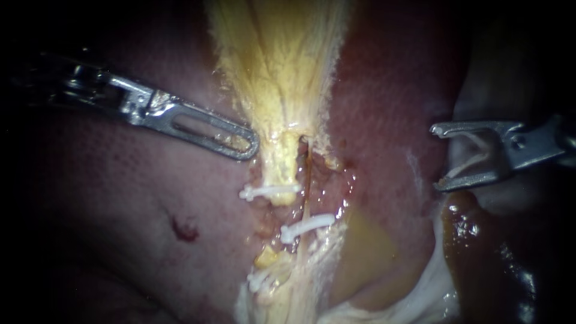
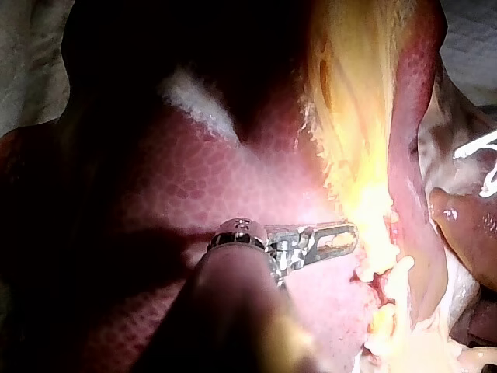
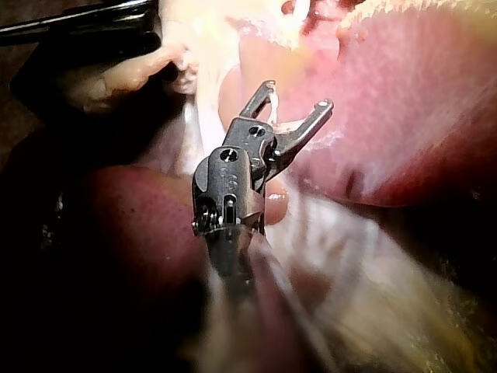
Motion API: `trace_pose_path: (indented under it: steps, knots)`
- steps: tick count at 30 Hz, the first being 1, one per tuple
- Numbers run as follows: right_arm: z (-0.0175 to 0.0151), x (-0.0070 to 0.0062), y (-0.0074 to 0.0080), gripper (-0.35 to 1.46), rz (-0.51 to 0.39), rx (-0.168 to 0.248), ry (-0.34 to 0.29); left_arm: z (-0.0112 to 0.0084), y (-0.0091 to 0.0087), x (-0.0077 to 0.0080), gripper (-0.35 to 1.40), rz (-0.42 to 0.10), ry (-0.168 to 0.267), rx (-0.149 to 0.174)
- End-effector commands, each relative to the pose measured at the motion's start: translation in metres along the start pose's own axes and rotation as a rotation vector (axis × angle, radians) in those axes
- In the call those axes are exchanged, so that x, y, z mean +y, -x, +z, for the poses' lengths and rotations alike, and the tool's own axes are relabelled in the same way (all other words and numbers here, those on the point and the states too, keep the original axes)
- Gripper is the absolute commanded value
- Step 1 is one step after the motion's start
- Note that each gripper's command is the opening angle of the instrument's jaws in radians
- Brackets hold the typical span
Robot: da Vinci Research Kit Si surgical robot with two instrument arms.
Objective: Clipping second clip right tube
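The background is the liver (image 1: 150, 198), dark red and finely dotted, which fills the endoscope view. A small red spot (image 1: 185, 230) marks it on the side of the left instrument. Down the middle of the liver lies the gallbladder (image 1: 279, 60), pale yellow and fibrous, and it narrows into 2 tubes. The left tube (image 1: 281, 171) is thick and yellow. The right tube (image 1: 308, 180) is a thin brown strand just beside it, running down from the narrow end of the gallbladder.

3 white clips are in place. The upper clip (image 1: 269, 192) crosses the left tube. The middle clip (image 1: 307, 225) lies across the right tube a little lower. The lowest clip (image 1: 264, 279) sits in pale tissue below, and which tube it holds I cannot tell.

The left instrument (image 1: 252, 146) comes over the liver with its 2 slotted jaws pressed together. Its tip touches the gallbladder's edge just above the upper clip. The left wrist view shows the left instrument (image 2: 351, 235) in the same contact.

The right instrument (image 1: 435, 157) is well apart from the tubes, near the right edge of the liver, above a glossy dark brown lobe of tissue. Its jaws stand wide apart and carry an open clip (image 1: 474, 163), white, lying against both of them. The right wrist view shows the right instrument (image 3: 297, 95) holding it likewise.
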Motion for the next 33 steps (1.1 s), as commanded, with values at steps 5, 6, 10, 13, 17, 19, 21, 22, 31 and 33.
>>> trace_pose_path:
  steps: [5, 6, 10, 13, 17, 19, 21, 22, 31, 33]
  knots:
    - [0.0, 0.0, 0.0001, 0.5, 0.0, 0.0, 0.0, -0.0006, 0.0003, -0.0001, -0.35, -0.001, -0.004, 0.004]
    - [0.0, 0.0, 0.0001, 0.5, 0.0, 0.0, 0.0, -0.0008, 0.0005, -0.0002, -0.35, -0.001, -0.009, 0.007]
    - [0.0, 0.0001, 0.0001, 0.5, 0.0, 0.0, 0.0, -0.0025, 0.0011, -0.0004, -0.35, -0.004, 0.001, -0.004]
    - [0.0, 0.0001, 0.0002, 0.5, 0.001, -0.001, 0.001, -0.0043, 0.0018, -0.0008, -0.35, -0.01, 0.008, -0.017]
    - [0.0, 0.0002, 0.0002, 0.5, 0.001, -0.001, 0.001, -0.0069, 0.0029, -0.0018, -0.35, -0.02, 0.009, -0.041]
    - [0.0, 0.0002, 0.0002, 0.5, 0.001, -0.001, 0.001, -0.0081, 0.0033, -0.0023, -0.35, -0.031, 0.007, -0.052]
    - [0.0, 0.0002, 0.0002, 0.5, 0.001, -0.001, 0.001, -0.009, 0.0035, -0.0026, -0.35, -0.034, 0.009, -0.059]
    - [0.0, 0.0002, 0.0002, 0.5, 0.001, -0.001, 0.001, -0.0095, 0.0035, -0.0028, -0.35, -0.035, 0.008, -0.062]
    - [0.0004, 0.0001, 0.0002, 0.5, 0.0, 0.008, -0.009, -0.0104, 0.0033, -0.0029, -0.35, -0.032, 0.008, -0.07]
    - [0.0007, -0.0001, 0.0002, 0.5, -0.001, 0.015, -0.017, -0.0104, 0.0033, -0.0028, -0.35, -0.032, 0.009, -0.071]
